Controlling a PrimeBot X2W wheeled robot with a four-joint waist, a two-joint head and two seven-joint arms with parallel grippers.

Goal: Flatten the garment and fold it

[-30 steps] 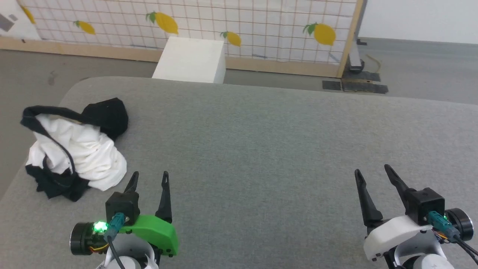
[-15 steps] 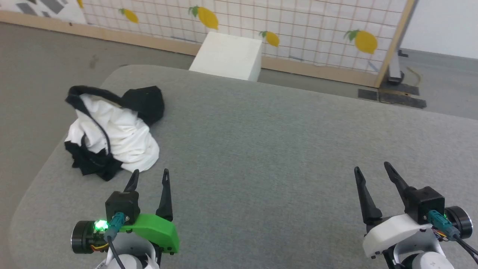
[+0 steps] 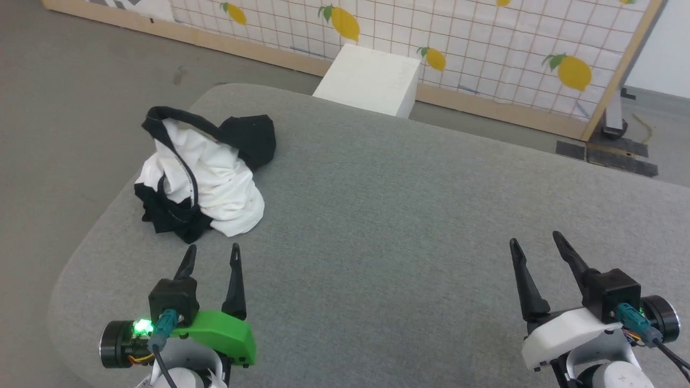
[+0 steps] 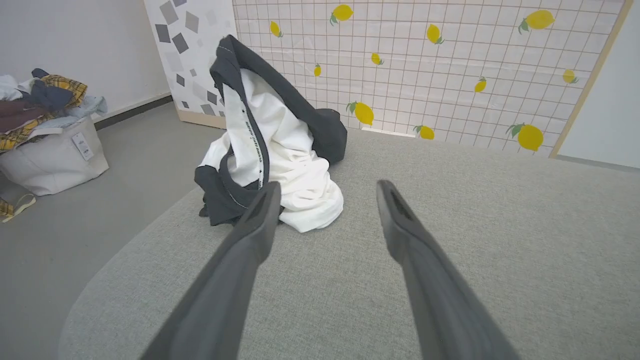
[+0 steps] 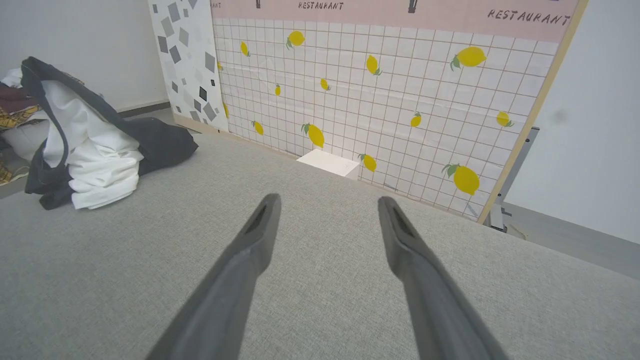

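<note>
A pink band atop the lemon screen (image 5: 380, 75) reads "RESTAURANT". Print on the inner tape of the shirt (image 3: 215, 178) is too small to read. The left gripper (image 3: 213, 249) and right gripper (image 3: 533, 238) are spread wide and empty over the grey table (image 3: 404, 215). The shirt lies crumpled, white and black, at the table's far left, just beyond the left gripper.
</note>
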